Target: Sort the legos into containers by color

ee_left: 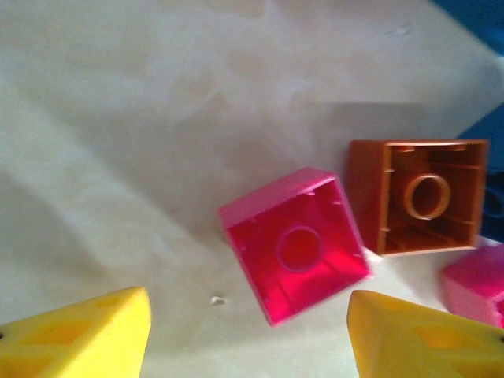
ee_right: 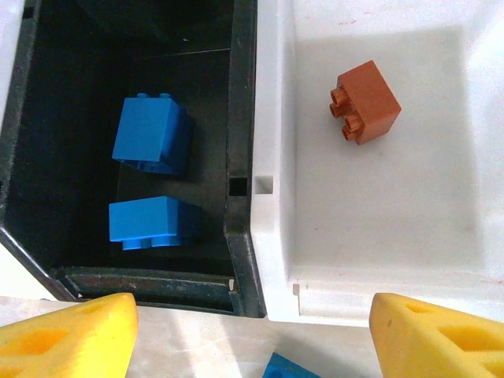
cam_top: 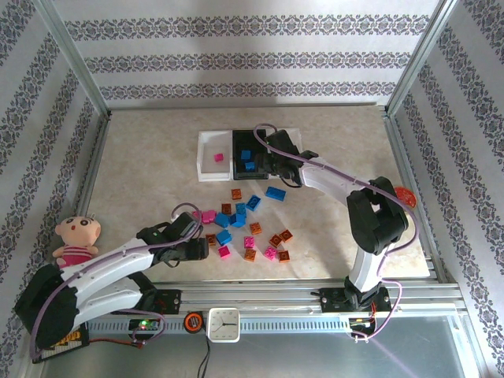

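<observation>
Pincer on the left (ee_left: pixel 247 298) stands open and empty over an upturned pink lego (ee_left: pixel 295 244) on the bench (ee_left: pixel 157 118); the right pincer (ee_right: pixel 253 299) hangs wide and empty above the containers (ee_right: pixel 268 157). Early days, I judge: two blue bricks (ee_right: pixel 150 142) lie in the black bin (ee_right: pixel 55 79), one orange-brown brick (ee_right: pixel 366 98) in the white bin (ee_right: pixel 378 205) beside it (one pink brick (cam_top: pixel 218 157) in the far white bin (cam_top: pixel 206 150)), and most legos (cam_top: pixel 244 224) lie loose.

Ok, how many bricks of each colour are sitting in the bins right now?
pink brick in the left white bin: 1
blue bricks in the black bin: 2
orange-brown brick in the right white bin: 1
Total: 4
</observation>
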Robot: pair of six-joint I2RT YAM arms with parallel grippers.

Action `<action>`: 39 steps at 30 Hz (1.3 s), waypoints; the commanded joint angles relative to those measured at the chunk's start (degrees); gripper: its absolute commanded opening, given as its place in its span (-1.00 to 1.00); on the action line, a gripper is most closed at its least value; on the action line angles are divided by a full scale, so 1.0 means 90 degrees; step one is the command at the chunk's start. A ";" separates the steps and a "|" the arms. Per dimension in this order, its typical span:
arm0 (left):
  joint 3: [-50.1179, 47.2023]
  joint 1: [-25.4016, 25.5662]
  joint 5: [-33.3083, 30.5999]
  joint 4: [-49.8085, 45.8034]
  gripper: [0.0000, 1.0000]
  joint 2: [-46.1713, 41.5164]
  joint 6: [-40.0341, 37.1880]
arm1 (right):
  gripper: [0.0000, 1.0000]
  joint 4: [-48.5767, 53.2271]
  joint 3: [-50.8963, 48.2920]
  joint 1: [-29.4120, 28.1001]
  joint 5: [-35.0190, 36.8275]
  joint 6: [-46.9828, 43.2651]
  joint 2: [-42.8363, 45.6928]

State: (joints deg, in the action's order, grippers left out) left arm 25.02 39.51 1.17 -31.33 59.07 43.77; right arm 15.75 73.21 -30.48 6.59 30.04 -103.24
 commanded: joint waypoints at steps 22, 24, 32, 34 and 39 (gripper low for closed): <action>0.0954 -0.0078 -0.1019 0.0061 0.27 0.0407 -0.0479 | 0.55 -0.0303 -0.0381 0.0156 -0.0151 0.0089 0.0465; 0.0956 -0.0083 -0.1004 -0.0096 0.24 0.0541 -0.0444 | 0.55 -0.0317 -0.0381 0.0156 -0.0180 0.0103 0.0441; 0.0548 -0.0083 -0.0755 0.0176 0.22 0.0709 -0.0203 | 0.55 -0.0357 -0.0449 0.0154 -0.0189 0.0137 0.0475; 0.0514 -0.0083 -0.0703 0.0388 0.22 0.0847 -0.0243 | 0.55 -0.0353 -0.0459 0.0154 -0.0178 0.0139 0.0474; 0.0576 -0.0083 -0.0676 0.0883 0.12 0.1291 -0.0407 | 0.55 -0.0362 -0.0467 0.0154 -0.0166 0.0155 0.0490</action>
State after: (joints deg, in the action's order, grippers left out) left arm 30.44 38.89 -4.93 -27.00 69.25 40.91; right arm 13.21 69.84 -29.36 5.08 30.28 -100.86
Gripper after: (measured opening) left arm 0.568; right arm 0.775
